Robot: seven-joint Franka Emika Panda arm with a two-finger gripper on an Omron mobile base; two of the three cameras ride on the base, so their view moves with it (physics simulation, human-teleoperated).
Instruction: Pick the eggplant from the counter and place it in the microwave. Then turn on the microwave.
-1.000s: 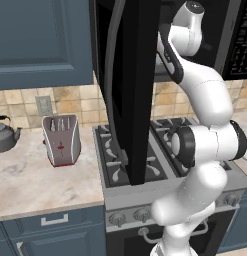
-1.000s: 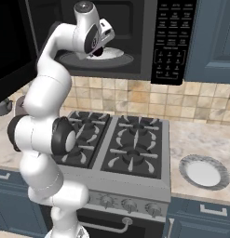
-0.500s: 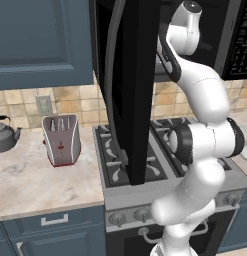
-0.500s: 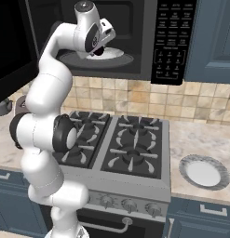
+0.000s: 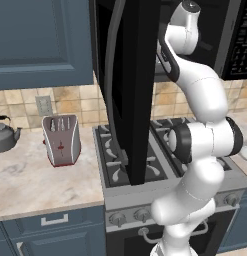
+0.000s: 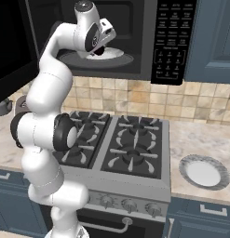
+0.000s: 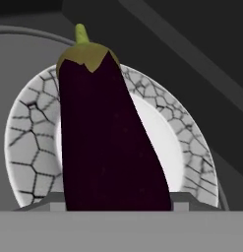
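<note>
You see the dark purple eggplant [image 7: 106, 138], green stem up, looming over the white crackle-patterned turntable plate [image 7: 29, 147] inside the dark microwave [image 7: 192, 44].

Even, diffuse rendered light fills both base views, with no hard shadows or glare. The microwave [image 6: 111, 37] cavity stays dim, its white plate [image 7: 187, 147] the brightest patch. The hand view is dark; the eggplant [image 7: 106, 142] reads nearly black, edges sharp, without blur or distortion
</note>
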